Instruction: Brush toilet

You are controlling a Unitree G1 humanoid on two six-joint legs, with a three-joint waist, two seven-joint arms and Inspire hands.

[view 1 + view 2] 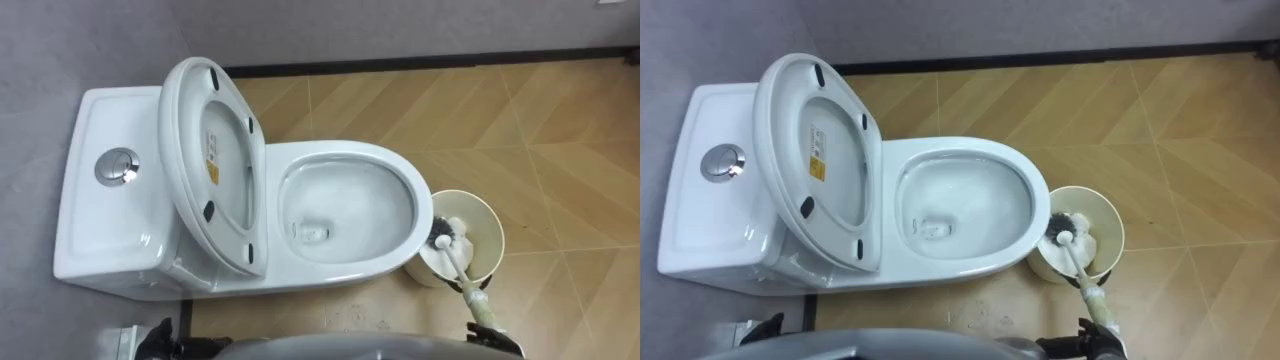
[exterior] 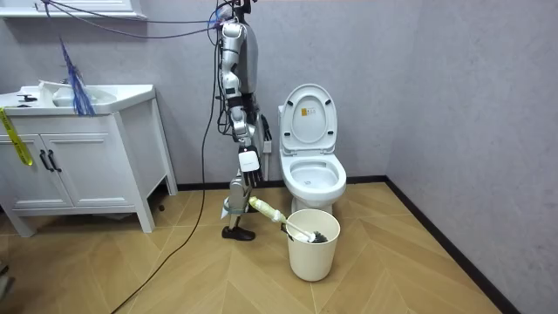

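The white toilet (image 1: 395, 170) has its seat and lid (image 1: 195, 130) raised against the tank (image 1: 100, 220), and the bowl holds a little water. A cream bin (image 1: 492, 220) stands on the floor right beside the bowl's front. The toilet brush (image 1: 458, 262) slants into the bin, bristle head down inside. Its pale handle runs to the bottom edge, where my right hand (image 1: 497, 342) is near it but not gripping it. In the room view my right hand (image 2: 250, 187) hangs empty above the end of the brush (image 2: 277, 218) handle. A dark part of my left hand (image 1: 152, 340) shows at the lower left.
I stand at the toilet's side, on the room view's left of it. A white vanity cabinet (image 2: 78, 166) with a basin stands further left. Grey walls close in behind and beside the toilet (image 2: 312, 170). Open wood floor (image 2: 392, 270) lies around the bin (image 2: 312, 253).
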